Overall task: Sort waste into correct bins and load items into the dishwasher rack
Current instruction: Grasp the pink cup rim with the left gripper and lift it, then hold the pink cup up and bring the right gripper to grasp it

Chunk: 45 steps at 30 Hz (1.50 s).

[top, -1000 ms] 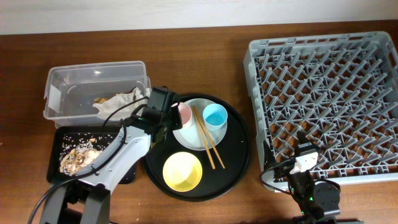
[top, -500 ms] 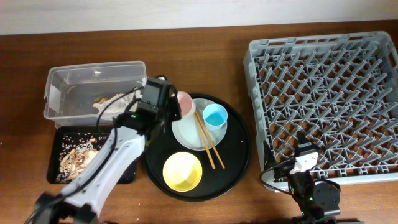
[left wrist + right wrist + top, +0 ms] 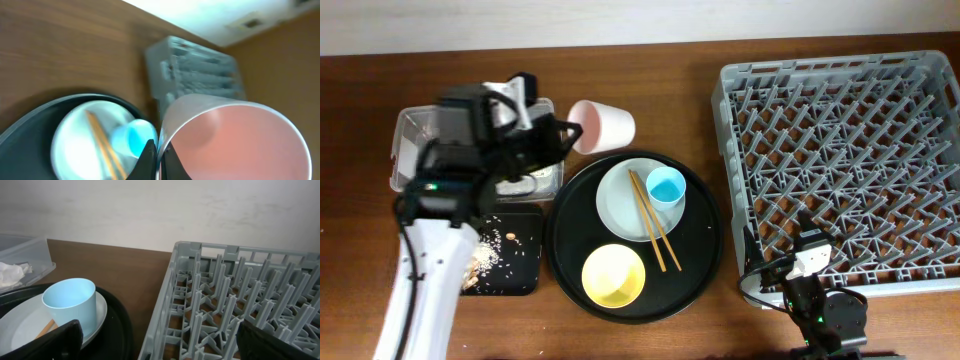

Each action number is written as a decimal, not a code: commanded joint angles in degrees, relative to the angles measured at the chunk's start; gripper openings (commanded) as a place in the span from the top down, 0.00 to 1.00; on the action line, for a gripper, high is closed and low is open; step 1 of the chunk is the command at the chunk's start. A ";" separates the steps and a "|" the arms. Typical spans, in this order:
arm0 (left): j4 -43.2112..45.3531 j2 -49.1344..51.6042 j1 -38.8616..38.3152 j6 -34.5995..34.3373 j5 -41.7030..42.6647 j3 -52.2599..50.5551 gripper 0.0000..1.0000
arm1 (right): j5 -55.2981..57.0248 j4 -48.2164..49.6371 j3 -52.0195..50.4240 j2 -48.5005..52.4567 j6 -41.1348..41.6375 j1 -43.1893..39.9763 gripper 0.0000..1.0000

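Note:
My left gripper (image 3: 563, 132) is shut on the rim of the pink cup (image 3: 603, 126), which hangs on its side in the air between the clear tub (image 3: 408, 130) and the round black tray (image 3: 570, 240). In the left wrist view the fingers (image 3: 150, 159) pinch the pink cup (image 3: 235, 140) wall. The grey plate (image 3: 620, 205) carries the blue cup (image 3: 666, 187) and chopsticks (image 3: 655, 225); the yellow bowl (image 3: 613, 275) sits in front of it. Food scraps (image 3: 490, 250) lie in the shallow black tray (image 3: 515, 270). My right gripper (image 3: 165, 347) stands open beside the dishwasher rack (image 3: 850, 160), holding nothing.
My left arm covers most of the clear tub; a white napkin (image 3: 525, 182) shows at its near edge. The right wrist view shows the blue cup (image 3: 70, 302) at left and the rack's wall (image 3: 175, 295) close at right.
My left gripper closed on the pink cup's rim, lifted it off the plate and carried it up and back, tipping it sideways. The right arm has not moved.

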 commanded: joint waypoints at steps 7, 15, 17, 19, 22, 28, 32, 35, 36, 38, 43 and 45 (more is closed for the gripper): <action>0.15 -0.44 6.03 4.02 33.53 0.94 1.00 | 4.81 1.77 -0.42 -0.33 -5.66 0.33 0.01; 0.11 -0.44 6.03 5.44 34.42 0.94 1.00 | -1.92 7.08 -0.42 -0.33 -7.28 0.35 0.01; 0.11 -0.44 6.03 5.46 35.52 0.92 1.00 | -8.22 8.72 -0.42 -0.33 -5.33 0.35 0.01; 0.11 -0.44 6.01 5.46 35.87 0.92 1.00 | -11.82 9.97 -0.04 -0.33 0.55 0.33 0.01; -0.15 -0.44 5.99 5.44 35.87 0.90 1.00 | -11.82 7.93 3.10 -0.33 12.39 0.33 0.01; -0.31 -0.44 5.99 5.44 37.05 0.90 0.99 | -14.25 -5.53 20.50 3.39 15.72 0.35 0.01; -0.28 -0.44 5.99 5.01 40.41 0.90 0.99 | -19.43 -18.97 38.51 14.01 15.80 0.35 0.01; -0.28 -0.44 5.99 5.01 42.56 0.90 0.99 | -28.30 -26.80 50.99 24.26 15.82 0.35 0.01; -0.28 -0.44 5.99 5.01 43.50 0.90 0.99 | -31.58 -27.98 53.46 26.64 15.80 0.35 0.01; -0.28 -0.44 5.99 5.01 46.21 0.90 0.99 | -43.58 -29.16 59.67 33.33 15.82 0.35 0.01; -0.26 -0.44 5.97 5.03 48.74 0.90 0.99 | -62.64 -26.05 65.88 44.70 15.85 0.35 0.01; -0.28 -0.46 5.99 5.03 48.74 0.90 0.99 | -67.58 -24.79 65.88 47.23 15.85 0.35 0.01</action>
